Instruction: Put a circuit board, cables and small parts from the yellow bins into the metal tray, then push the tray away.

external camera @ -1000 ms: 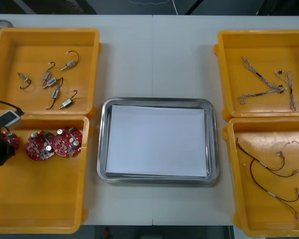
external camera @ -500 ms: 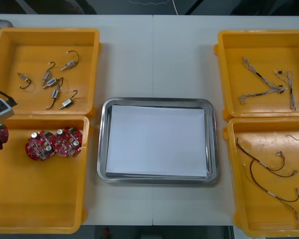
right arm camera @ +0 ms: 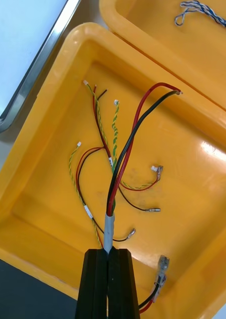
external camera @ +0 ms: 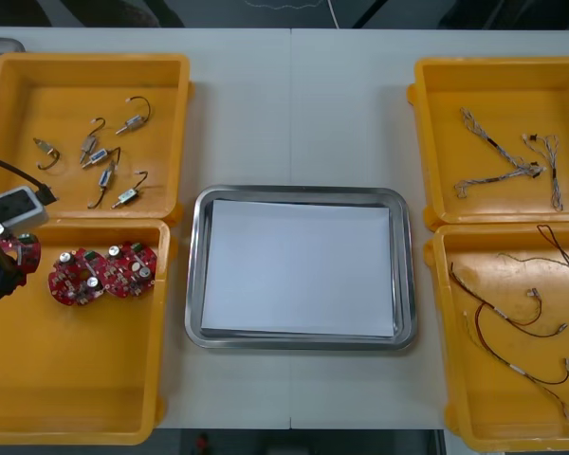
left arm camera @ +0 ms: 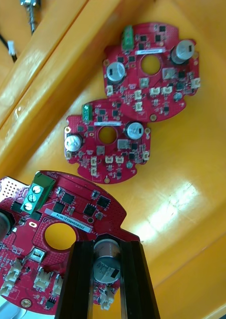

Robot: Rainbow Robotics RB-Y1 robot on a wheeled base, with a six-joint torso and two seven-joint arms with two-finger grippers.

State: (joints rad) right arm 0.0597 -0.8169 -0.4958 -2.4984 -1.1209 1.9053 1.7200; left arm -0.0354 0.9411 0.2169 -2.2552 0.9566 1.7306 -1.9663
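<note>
Since a second ago the left tool (left arm camera: 105, 249), clamped on a red circuit board (left arm camera: 58, 229), has swung back inward over the left-hand yellow bin (external camera: 76, 379). Two spare boards (left arm camera: 108, 139) lie on that bin's floor. The right tool (right arm camera: 109, 255), fingers pinched on a red and black cable (right arm camera: 125, 149), has raised it above the cable bin (external camera: 512, 417). Both picks look secure. Carriage to the metal tray (external camera: 303, 192), which has received nothing, is judged next. The held board's outer edge is cut off, and the cable's gripped end is hidden between the fingers.

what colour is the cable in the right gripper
Red and black cable, held by the right gripper; clearest in right wrist view.
</note>
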